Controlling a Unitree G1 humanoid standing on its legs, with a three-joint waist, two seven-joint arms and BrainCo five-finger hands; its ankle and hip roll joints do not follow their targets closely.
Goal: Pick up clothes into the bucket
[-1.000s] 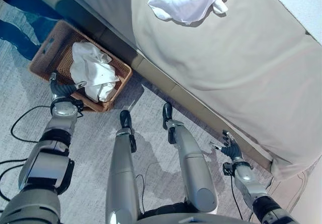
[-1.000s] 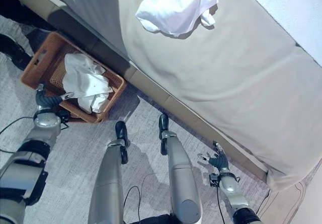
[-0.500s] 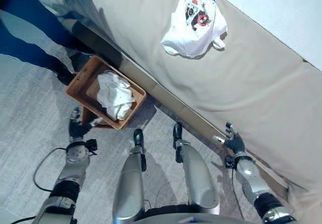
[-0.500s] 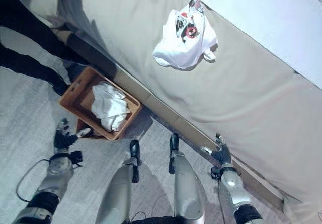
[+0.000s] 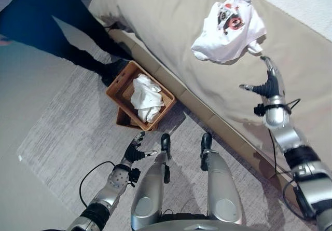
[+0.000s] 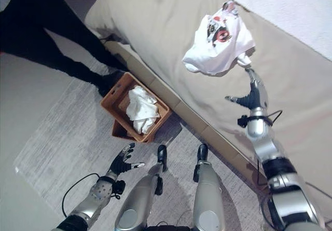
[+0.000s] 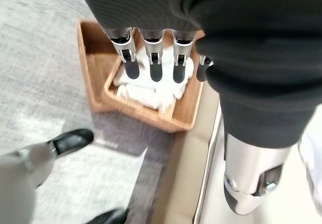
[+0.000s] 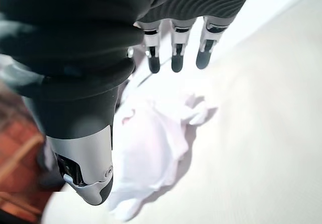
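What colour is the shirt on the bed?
White shirt with a red and black print, clearest in the left eye view.

The two head cameras are looking steeply down from the robot's head, sharing the bed (image 5: pixel 171 13), the basket (image 5: pixel 120 85) and the rug (image 6: pixel 57 137). The left wrist camera is peering closely along its robot hand (image 7: pixel 151 63) toward that basket; the right wrist camera is facing the white shirt (image 8: pixel 151 138) on the bed.

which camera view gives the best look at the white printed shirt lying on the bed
The left eye view shows it best: the whole white shirt lies crumpled on the beige bed, red and black print facing up, with the open right hand just short of it. The right eye view matches. The right wrist view shows it blurred, print unseen.
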